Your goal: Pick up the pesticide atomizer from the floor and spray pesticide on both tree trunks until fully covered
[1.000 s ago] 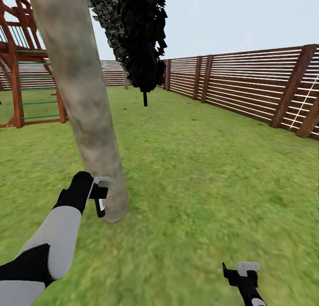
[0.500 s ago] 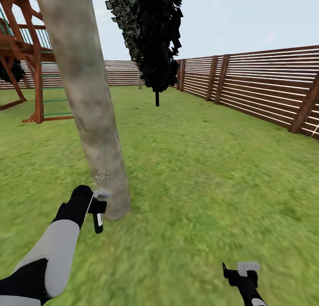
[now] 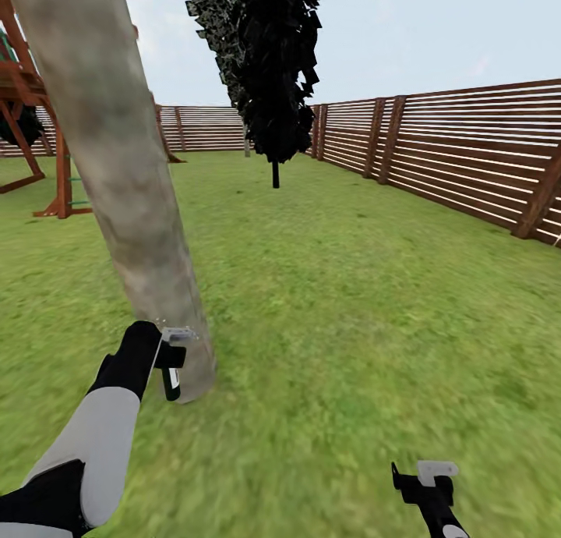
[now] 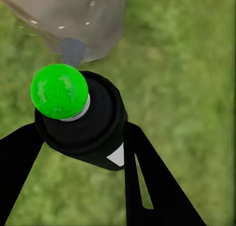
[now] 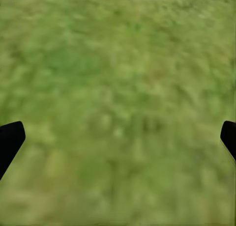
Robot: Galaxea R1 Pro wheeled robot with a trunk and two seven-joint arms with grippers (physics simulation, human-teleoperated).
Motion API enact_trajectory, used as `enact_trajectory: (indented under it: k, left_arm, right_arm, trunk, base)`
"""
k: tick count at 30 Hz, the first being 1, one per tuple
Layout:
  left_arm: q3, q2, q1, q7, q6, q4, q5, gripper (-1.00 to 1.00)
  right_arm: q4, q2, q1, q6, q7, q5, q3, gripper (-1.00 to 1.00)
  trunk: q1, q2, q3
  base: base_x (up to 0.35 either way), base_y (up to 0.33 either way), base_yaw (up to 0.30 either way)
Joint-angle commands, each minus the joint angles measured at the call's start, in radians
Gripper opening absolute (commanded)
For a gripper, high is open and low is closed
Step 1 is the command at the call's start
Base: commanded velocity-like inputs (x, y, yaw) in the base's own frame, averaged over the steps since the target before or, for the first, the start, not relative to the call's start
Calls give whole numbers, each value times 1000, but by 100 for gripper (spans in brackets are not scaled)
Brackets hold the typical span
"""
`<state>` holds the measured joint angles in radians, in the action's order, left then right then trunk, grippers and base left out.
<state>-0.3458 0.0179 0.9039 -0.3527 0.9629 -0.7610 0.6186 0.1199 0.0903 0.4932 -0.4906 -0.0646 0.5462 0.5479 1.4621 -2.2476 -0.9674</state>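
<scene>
My left gripper is shut on the pesticide atomizer, a dark bottle with a white patch, held just short of the base of the near tree trunk. In the left wrist view the atomizer has a black body and a round green top, and both black fingers clamp it. A few white pesticide specks dot the trunk base just beyond it. The second tree stands far off on the lawn with dark ragged foliage. My right gripper hangs open and empty over grass.
A brown slat fence runs along the right side and the far end of the lawn. A wooden playhouse stands at the left, partly behind the near trunk. Open grass lies between the two trees.
The whole view has shifted, so the near trunk now sits further left and covers more of the playhouse. The cluster of white specks seen above the left gripper half a second ago has thinned.
</scene>
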Motion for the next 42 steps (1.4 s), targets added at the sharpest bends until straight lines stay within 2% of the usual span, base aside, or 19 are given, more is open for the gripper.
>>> enact_trajectory:
  k: [1, 11, 16, 20, 23, 25, 26, 27, 28, 31, 35, 38, 42]
  left_arm:
    - [-6, 1, 1, -9, 2, -1, 12, -100]
    - [-3, -5, 0, -6, 2, 4, 13, -100]
    - [-2, -9, -57, -6, -1, 18, 12, -100]
    - [-2, -9, -69, -5, -5, 18, 13, -100]
    - [-4, -11, -123, -4, -28, 19, 13, -100]
    - [-42, -12, -142, -3, -87, 19, 14, -100]
    - [-103, -15, -148, -7, -116, 20, 12, -100]
    - [-146, -16, -150, -9, -128, 20, 11, -100]
    - [-165, -15, -150, -7, -143, 29, 12, -100]
    - [-172, -6, -151, 0, -175, 65, 19, -100]
    - [-173, -4, -167, 0, -181, 69, 21, -100]
    - [-168, -4, -179, 5, -243, 70, 24, -100]
    - [-168, -2, -181, 30, -251, 71, 20, -100]
  right_arm:
    - [-2, 0, 1, -3, -6, 11, 4, 100]
    - [-2, 0, 1, -3, -6, 11, 4, 100]
    - [-2, 0, 1, -3, -6, 11, 4, 100]
    - [-2, 0, 1, -3, -6, 11, 4, 100]
    - [-2, 0, 1, -3, -6, 11, 4, 100]
    - [-2, 0, 1, -3, -6, 11, 4, 100]
    - [-2, 0, 1, -3, -6, 11, 4, 100]
    - [-2, -1, 1, -3, -6, 11, 4, 100]
    - [-2, -1, 1, -3, -6, 11, 4, 100]
    - [-2, -1, 1, -3, -6, 11, 4, 100]
    - [-2, -1, 1, -4, -6, 11, 4, 100]
    - [-2, 0, 1, -5, -7, 11, 4, 100]
    - [-2, 0, 1, -5, -8, 11, 4, 100]
  trunk:
    - [0, 0, -1]
    - [0, 0, -1]
    - [0, 0, -1]
    - [0, 0, -1]
    - [0, 0, -1]
    - [0, 0, -1]
    - [0, 0, -1]
    - [0, 0, -1]
    - [0, 0, -1]
    - [0, 0, -1]
    - [0, 0, -1]
    - [0, 0, -1]
    - [0, 0, -1]
  base:
    - [16, -267, 245]
    - [-61, -273, 274]
    - [77, -275, 265]
    - [185, -242, 60]
    - [237, -194, 3]
    - [249, -178, 119]
    - [265, -171, 241]
    - [268, -170, 262]
    - [270, -170, 270]
    - [236, -206, 275]
    - [80, -294, 185]
    - [38, -309, 13]
    - [86, -310, 1]
